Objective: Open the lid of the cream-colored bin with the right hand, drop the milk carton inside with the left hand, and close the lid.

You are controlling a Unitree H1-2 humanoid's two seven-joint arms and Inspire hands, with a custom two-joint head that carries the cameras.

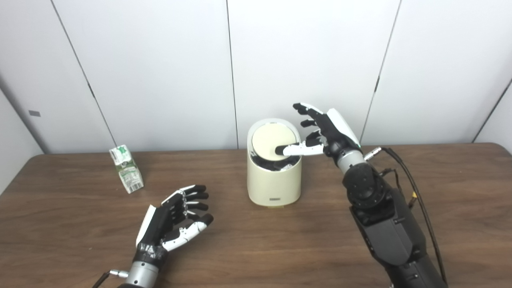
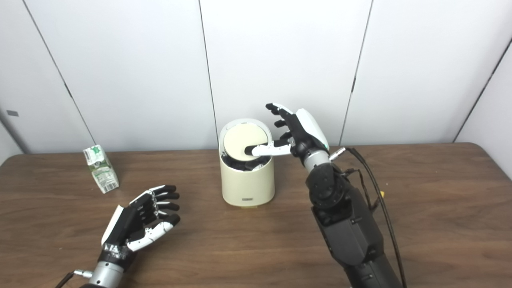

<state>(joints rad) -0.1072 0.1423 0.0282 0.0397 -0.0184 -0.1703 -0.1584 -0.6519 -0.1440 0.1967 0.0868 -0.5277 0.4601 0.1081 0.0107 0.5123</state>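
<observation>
On the brown wooden table stood the cream-colored bin, near the back wall and roughly midway across. Its round lid was tilted up at the front, so that a dark gap showed beneath it with something dark inside that I could not make out. The right hand hung just beside the bin's rim on the right, its fingers spread apart and raised, while the thumb reached across and its tip lay against the lid's face. Well to the left, standing slightly tilted on the table, was the milk carton, green and white, touched by nothing. The left hand hovered low over the table between carton and bin, palm turned inward, fingers loosely apart and holding nothing
</observation>
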